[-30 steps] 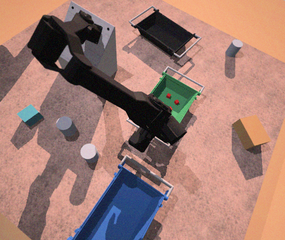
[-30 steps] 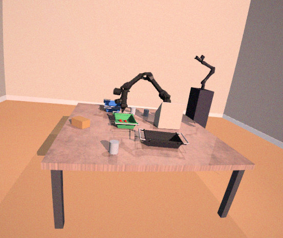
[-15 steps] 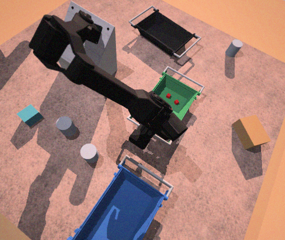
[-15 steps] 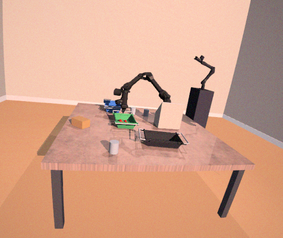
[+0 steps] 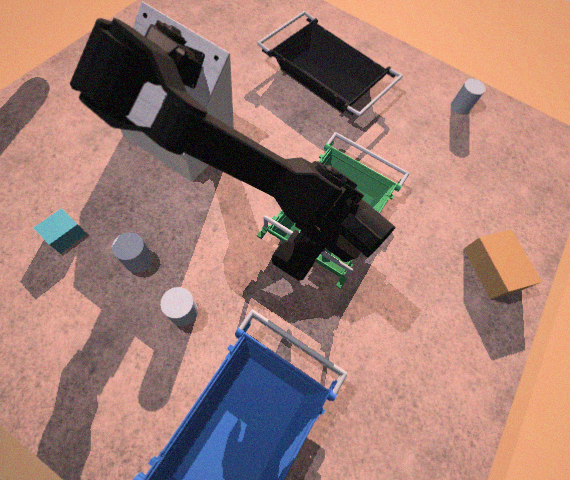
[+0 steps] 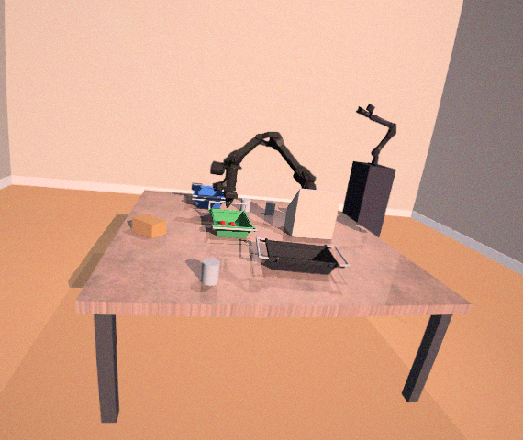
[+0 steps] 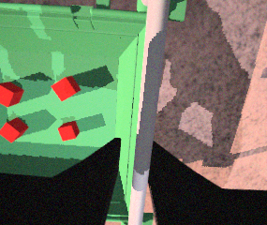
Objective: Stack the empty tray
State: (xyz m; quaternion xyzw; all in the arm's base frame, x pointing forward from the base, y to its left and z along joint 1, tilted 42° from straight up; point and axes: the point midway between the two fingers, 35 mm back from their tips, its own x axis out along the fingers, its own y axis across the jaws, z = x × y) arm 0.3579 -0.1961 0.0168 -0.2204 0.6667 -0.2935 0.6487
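The green tray [image 5: 350, 167] [image 6: 233, 233] [image 7: 67, 14] stands on the table with several small red blocks [image 6: 223, 222] [image 7: 66, 88] inside. Its far-end bar [image 5: 370, 152] [image 6: 233, 229] is swung out. Its other bar [image 5: 277, 225] [image 6: 240, 203] [image 7: 151, 94] is raised over the end rim. My gripper [image 6: 228, 203] [image 7: 133, 145] is open a little, fingers pointing down, with this bar passing loosely between the fingertips; in the top view the arm hides them. A blue tray [image 5: 275, 356] [image 6: 209, 192] and a black tray [image 5: 321, 56] [image 6: 294, 265] are empty, bars out.
Grey cylinders [image 5: 131, 253] [image 5: 178, 304] [image 5: 469, 97] [image 6: 210, 272], a teal block [image 5: 59, 229] and an orange block [image 5: 512, 263] [image 6: 148, 225] stand around the trays. The arm's pale base box [image 6: 316, 213] is beside the green tray. A second arm stands on a dark pedestal [image 6: 371, 193] behind.
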